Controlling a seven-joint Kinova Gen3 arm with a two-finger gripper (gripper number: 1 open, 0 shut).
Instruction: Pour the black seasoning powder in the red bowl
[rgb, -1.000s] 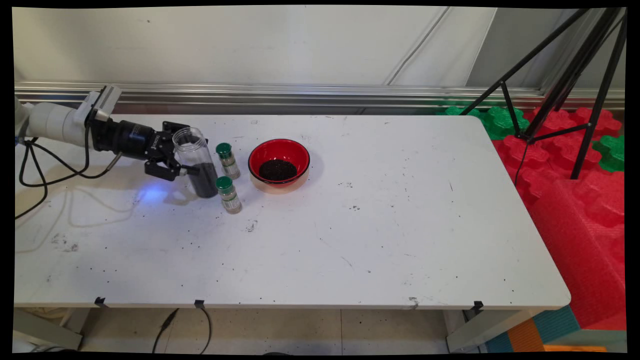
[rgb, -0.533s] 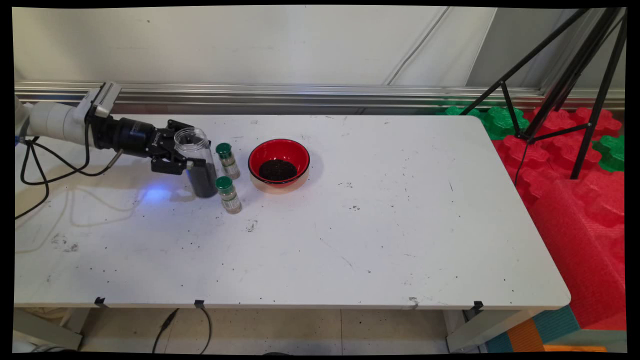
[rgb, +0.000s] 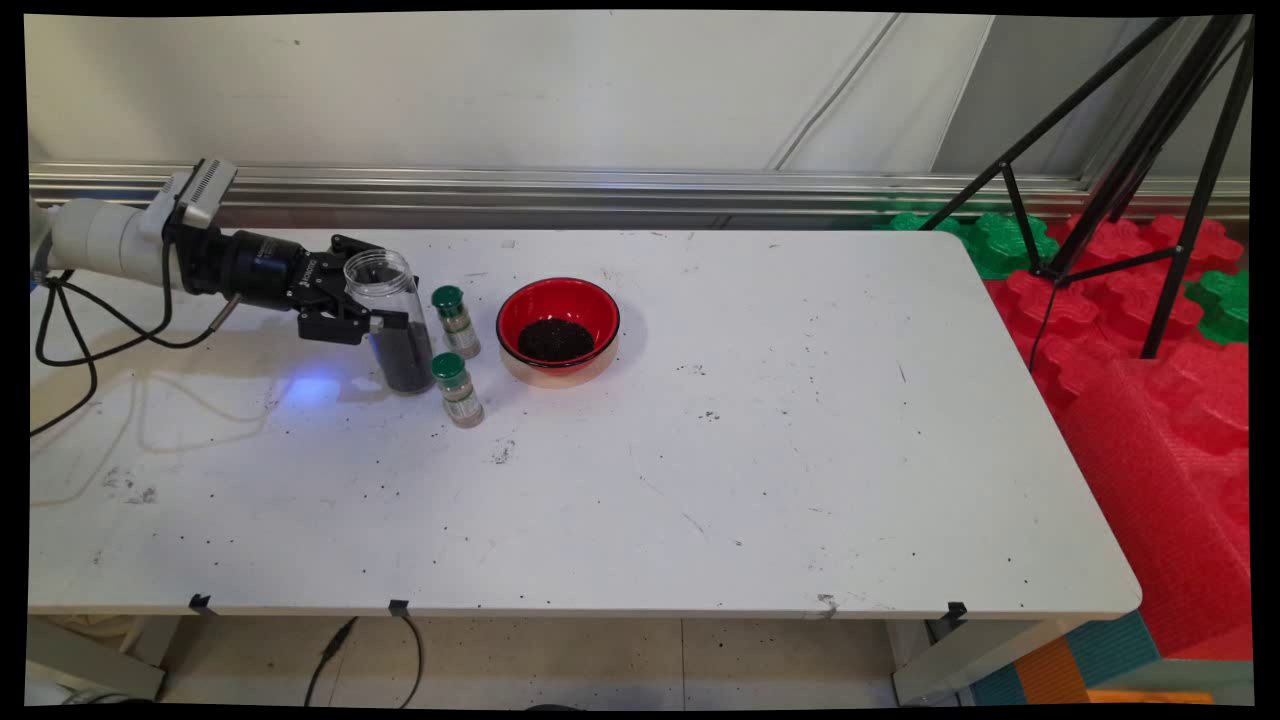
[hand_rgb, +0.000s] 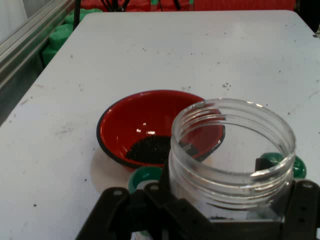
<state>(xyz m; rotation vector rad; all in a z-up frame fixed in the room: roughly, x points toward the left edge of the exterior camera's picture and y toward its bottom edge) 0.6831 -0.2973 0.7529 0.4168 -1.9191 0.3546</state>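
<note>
Looking at your gripper (rgb: 385, 305), you'll find its fingers clamped on the clear jar (rgb: 392, 320), which stands upright on the white table (rgb: 700, 450), open-mouthed and roughly half full of dark grains. Two green-capped vials (rgb: 455, 322) sit just beside it, possibly touching. Your red bowl (rgb: 558, 325) of dark grains lies right of them.
</note>
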